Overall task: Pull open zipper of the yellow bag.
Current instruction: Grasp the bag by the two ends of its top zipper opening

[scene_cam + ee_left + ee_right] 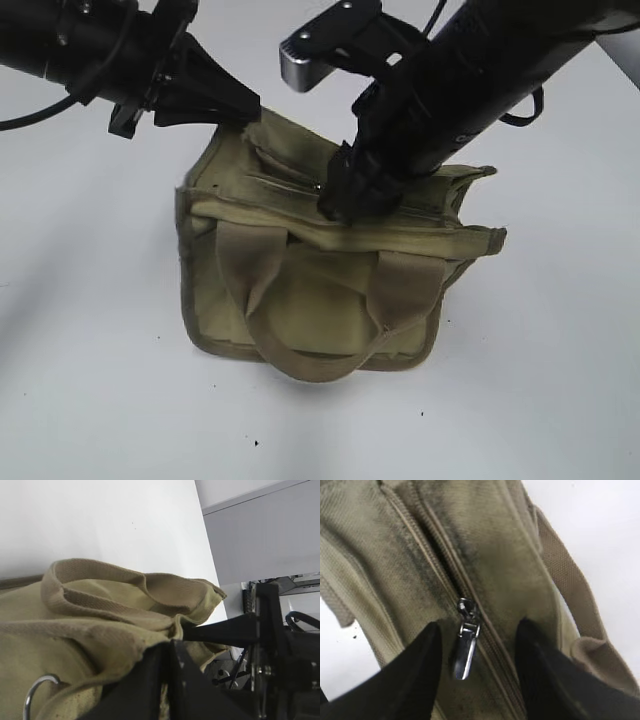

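With the left gripper (240,105) clenched on the yellow bag (300,310), the right gripper (477,665), open, should pinch the zipper (466,647) tab squarely.

Yellow bag (300,300): coarse matt olive canvas, ribbed webbing handles. Zipper (451,587): woven cloth tape, shiny silver metal pull tab (465,652). Fingers (417,677): matt black plastic. Tabletop (90,400): smooth white, faint sheen.

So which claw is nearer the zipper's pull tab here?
Right. The right claw is open, straddling the pull tab on the zipper. The left claw is shut on the yellow bag at its far end.
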